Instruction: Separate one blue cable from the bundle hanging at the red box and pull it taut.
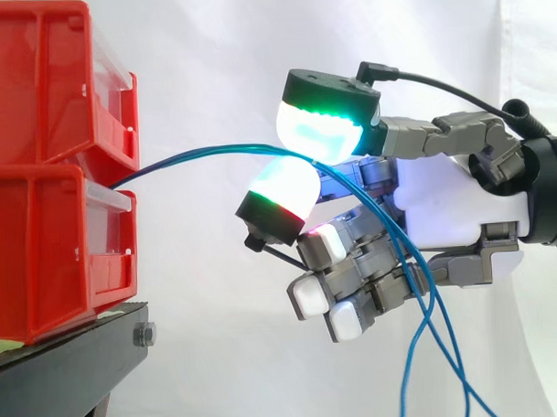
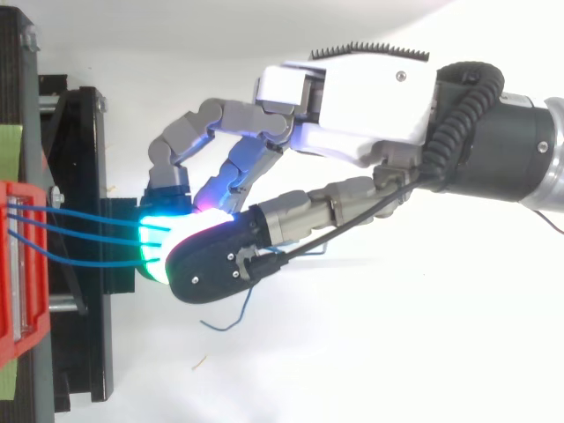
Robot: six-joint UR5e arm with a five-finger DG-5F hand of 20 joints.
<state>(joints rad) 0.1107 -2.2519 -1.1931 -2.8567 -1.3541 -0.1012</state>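
blue cables (image 1: 212, 151): several thin blue strands come out of the gap between the two stacked red bins and run right in a gentle arc to the hand; they are not drawn into a straight line.
cables from above (image 2: 88, 233): three strands lie side by side, slightly apart, fanning from the bin's front towards the glowing pads.
separation: all the strands seen from above run into the same pinch; none stands clear of the others.
loose tails (image 1: 412, 350): past the pinch the strands drop across the hand's curled fingers and hang slack towards the lower right.
pinching pads (image 1: 321, 129): one green-and-white glowing fingertip above and one white, red and green fingertip (image 1: 283, 195) below close on the strands where they meet.
hand (image 1: 443, 203): it reaches in from the right, well apart from the bins; the remaining fingers are curled in beneath the pinch, their white pads facing left.
hand from above (image 2: 370, 115): its white back faces up.
upper red bin (image 1: 36, 80): sits on the lower red bin (image 1: 42, 253).
black stand (image 1: 73, 353): carries both bins at the left edge.
white curtain (image 1: 209, 46): behind everything.
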